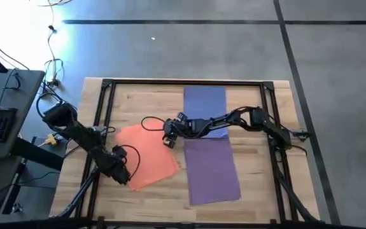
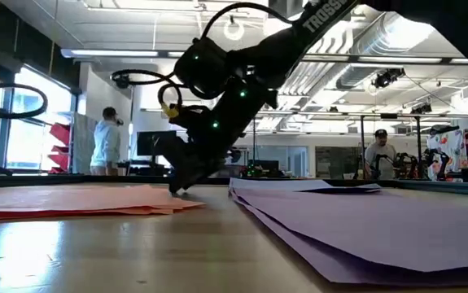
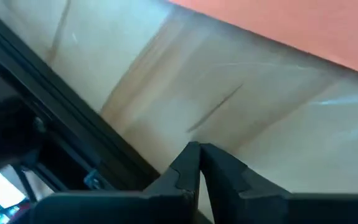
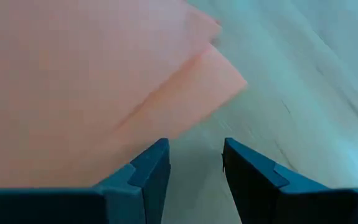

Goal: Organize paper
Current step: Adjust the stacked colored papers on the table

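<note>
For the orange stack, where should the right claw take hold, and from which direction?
Probably at the fanned corners on the orange stack's edge facing the purple sheets, near the right claw. In the right wrist view one corner juts past the sheets above it onto bare table, and the open claw sits low just beside it. Slide in flat along the tabletop.

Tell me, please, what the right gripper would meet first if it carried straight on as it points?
Probably the bare table: the open right gripper points at wood just beside the orange paper.
</note>
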`<state>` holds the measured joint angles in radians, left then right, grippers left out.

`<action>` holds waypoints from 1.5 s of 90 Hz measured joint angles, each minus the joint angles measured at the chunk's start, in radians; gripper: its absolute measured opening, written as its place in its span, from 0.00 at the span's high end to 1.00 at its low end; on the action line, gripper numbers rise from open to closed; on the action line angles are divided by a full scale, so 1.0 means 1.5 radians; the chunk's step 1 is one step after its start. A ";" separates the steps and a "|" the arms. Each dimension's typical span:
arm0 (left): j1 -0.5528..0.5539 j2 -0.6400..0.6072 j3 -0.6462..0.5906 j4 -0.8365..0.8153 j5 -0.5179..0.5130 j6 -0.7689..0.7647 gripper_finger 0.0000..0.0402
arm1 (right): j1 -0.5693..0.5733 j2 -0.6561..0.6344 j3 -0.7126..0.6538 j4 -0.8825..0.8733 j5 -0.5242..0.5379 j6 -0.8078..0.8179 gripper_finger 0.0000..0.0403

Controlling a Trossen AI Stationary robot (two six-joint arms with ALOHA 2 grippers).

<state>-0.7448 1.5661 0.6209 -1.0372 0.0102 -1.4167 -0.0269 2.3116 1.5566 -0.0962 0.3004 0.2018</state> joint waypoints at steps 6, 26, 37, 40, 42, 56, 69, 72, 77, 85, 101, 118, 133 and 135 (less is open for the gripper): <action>0.002 0.000 -0.001 -0.004 -0.028 0.014 1.00 | 0.000 0.001 0.000 0.018 -0.024 -0.010 0.66; 0.008 0.003 -0.008 -0.014 -0.121 0.063 1.00 | 0.007 0.002 0.000 0.040 -0.062 -0.031 0.66; 0.008 0.004 -0.008 -0.019 -0.169 0.070 1.00 | 0.014 -0.007 -0.001 0.031 0.007 -0.030 0.66; 0.009 0.004 -0.008 -0.020 -0.184 0.069 1.00 | 0.016 -0.012 -0.001 0.023 0.027 -0.028 0.66; 0.009 0.005 -0.007 -0.023 -0.195 0.066 1.00 | 0.017 -0.016 -0.001 0.014 0.041 -0.021 0.66; 0.012 0.005 0.003 -0.014 -0.228 0.041 1.00 | 0.011 -0.025 -0.001 -0.041 0.070 0.043 0.66; 0.024 0.004 0.003 0.024 -0.230 0.098 1.00 | -0.006 -0.025 0.000 -0.098 0.036 0.084 0.66; 0.028 0.004 0.003 0.024 -0.229 0.095 1.00 | -0.009 -0.026 0.000 -0.106 0.040 0.087 0.66; 0.031 0.004 0.004 0.014 -0.226 0.078 1.00 | -0.009 -0.026 0.000 -0.109 0.053 0.079 0.66; 0.030 0.004 0.005 -0.018 -0.224 0.058 1.00 | -0.004 -0.026 0.000 -0.100 0.055 0.064 0.66; 0.028 0.003 0.006 -0.023 -0.219 0.057 1.00 | 0.002 -0.032 0.000 -0.116 0.074 0.060 0.66; 0.025 0.003 0.006 -0.028 -0.215 0.066 1.00 | -0.001 -0.042 0.000 -0.141 0.079 0.075 0.66; 0.024 0.002 0.005 -0.026 -0.217 0.073 1.00 | -0.009 -0.043 0.000 -0.182 0.076 0.114 0.66; 0.024 0.002 0.005 -0.025 -0.217 0.074 1.00 | -0.011 -0.043 0.000 -0.190 0.075 0.122 0.66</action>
<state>-0.7090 1.5696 0.6289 -1.0752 -0.3161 -1.3060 -0.0433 2.2474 1.5569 -0.3818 0.4135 0.3853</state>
